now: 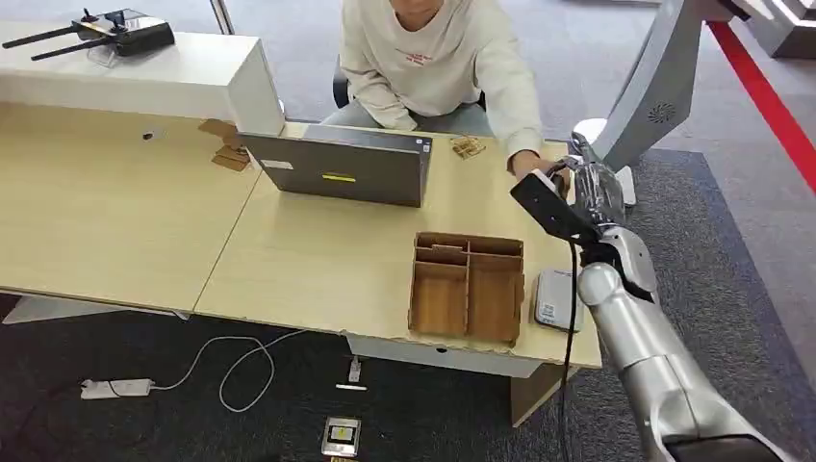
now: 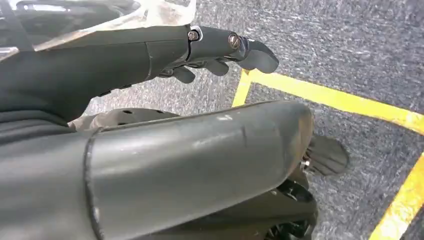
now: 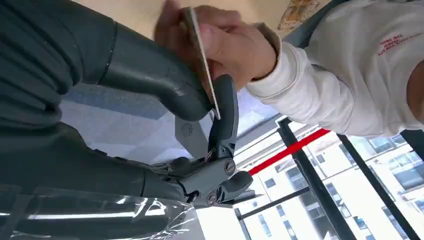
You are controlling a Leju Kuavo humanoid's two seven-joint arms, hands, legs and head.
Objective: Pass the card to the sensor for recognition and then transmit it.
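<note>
The right hand is raised over the far right corner of the desk, meeting the person's hand at about two o'clock in the head view, and the card sits between the two. In the right wrist view the card is seen edge-on, a thin pale sliver with a slightly darker rim, its faces hidden so any print on it cannot be told. The robot's thick grey thumb presses one side and a dark finger the other, while the person's fingers clasp its far part, so both parties have hold of it at once. That shared hold is the main risk: if the person lets go before the pinch is firm, or the arm draws away while the person is gripping, the card could twist out and drop onto the desk or the carpet. The pinch looks to sit near one edge, so the card may pivot when carried, and a tilted card might not read cleanly at the white sensor, which lies on the desk at about four o'clock, just beside the wooden compartment tray. The laptop stands well apart toward twelve o'clock. The left hand hangs over grey carpet with yellow floor lines, fingers loosely curled and holding nothing.
</note>
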